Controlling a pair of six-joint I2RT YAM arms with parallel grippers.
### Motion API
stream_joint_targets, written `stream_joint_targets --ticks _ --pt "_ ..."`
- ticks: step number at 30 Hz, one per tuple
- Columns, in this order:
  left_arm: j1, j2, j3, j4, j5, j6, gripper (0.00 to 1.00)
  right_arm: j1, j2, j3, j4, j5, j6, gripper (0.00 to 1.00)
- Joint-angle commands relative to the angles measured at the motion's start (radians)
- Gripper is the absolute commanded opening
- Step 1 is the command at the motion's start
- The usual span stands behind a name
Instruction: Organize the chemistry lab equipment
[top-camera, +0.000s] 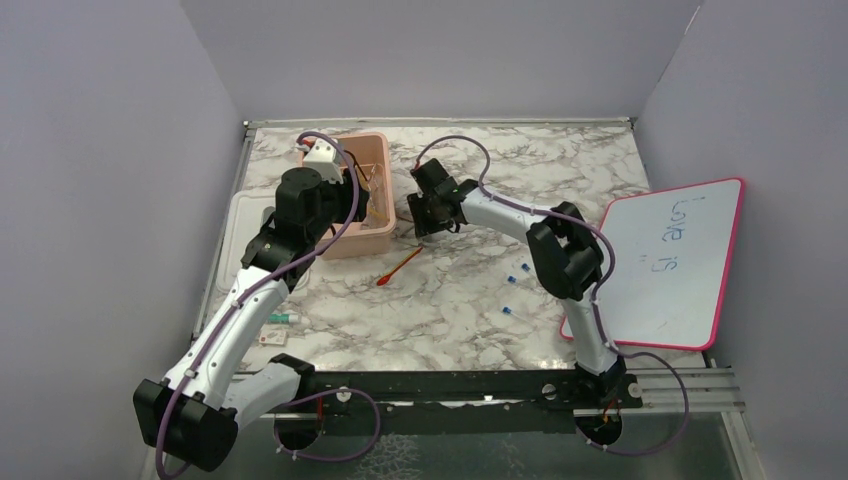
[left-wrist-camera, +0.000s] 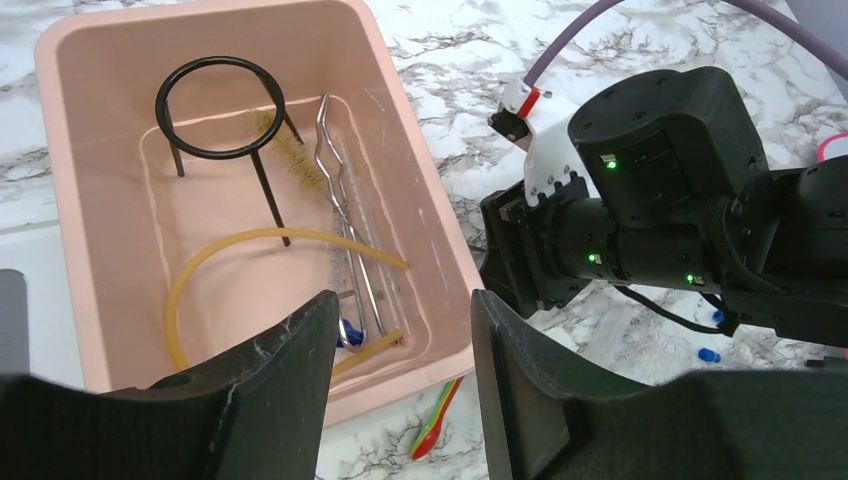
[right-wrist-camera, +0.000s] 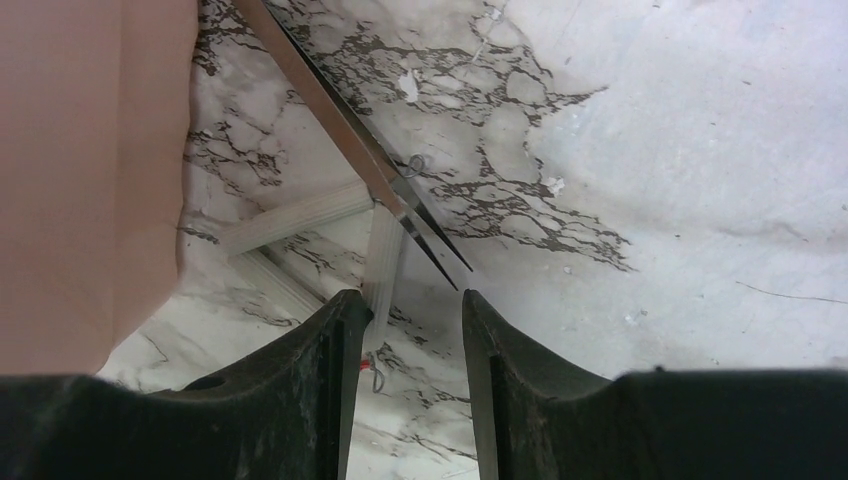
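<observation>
The pink tub (left-wrist-camera: 410, 190) holds a black ring stand with three legs (left-wrist-camera: 222, 105), a small brush (left-wrist-camera: 290, 155), thin metal tongs (left-wrist-camera: 345, 210), a long tan rubber tube (left-wrist-camera: 230, 270) and a blue piece (left-wrist-camera: 348, 335). My left gripper (left-wrist-camera: 400, 340) is open and empty above the tub's near right corner (top-camera: 352, 195). A red-tipped stick (top-camera: 400, 268) lies on the table by the tub, also in the left wrist view (left-wrist-camera: 440, 420). My right gripper (top-camera: 432, 215) is open and empty, low over pointed metal tweezers (right-wrist-camera: 370, 165) and a triangle of three whitish tubes. Tiny blue pieces (top-camera: 510, 278) lie to the right.
The pink-framed whiteboard (top-camera: 665, 265) lies at the right edge. A white lid (top-camera: 245, 225) lies left of the tub. Two small items (top-camera: 283, 318) lie near the left arm. The tub wall (right-wrist-camera: 90, 170) is close to the left of my right gripper.
</observation>
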Motion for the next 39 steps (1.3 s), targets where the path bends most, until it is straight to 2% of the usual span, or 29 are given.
stream_joint_targets --ticks 1,7,13,17,26,31,39 --pt "0.000 -0.023 -0.010 0.031 -0.024 0.003 0.54 0.024 0.054 0.046 -0.057 0.012 -0.034 0.45" --pt "0.000 -0.022 -0.011 0.032 -0.025 0.002 0.54 0.030 0.073 0.056 -0.078 0.045 -0.042 0.38" --pt "0.000 -0.019 -0.013 0.033 -0.025 0.003 0.54 0.032 0.034 0.019 -0.097 0.098 -0.041 0.14" --pt "0.000 -0.018 -0.011 0.033 -0.025 0.003 0.54 0.032 -0.049 -0.051 -0.087 0.145 -0.042 0.01" --pt "0.001 -0.037 -0.014 0.032 -0.066 -0.010 0.54 0.031 -0.361 -0.226 0.007 0.187 -0.009 0.01" --pt "0.006 -0.043 -0.006 -0.015 -0.234 -0.059 0.54 0.032 -0.516 -0.270 0.146 0.142 -0.001 0.01" --pt "0.031 -0.129 -0.020 -0.053 -0.501 -0.122 0.54 0.053 -0.536 -0.200 0.261 -0.046 0.067 0.01"
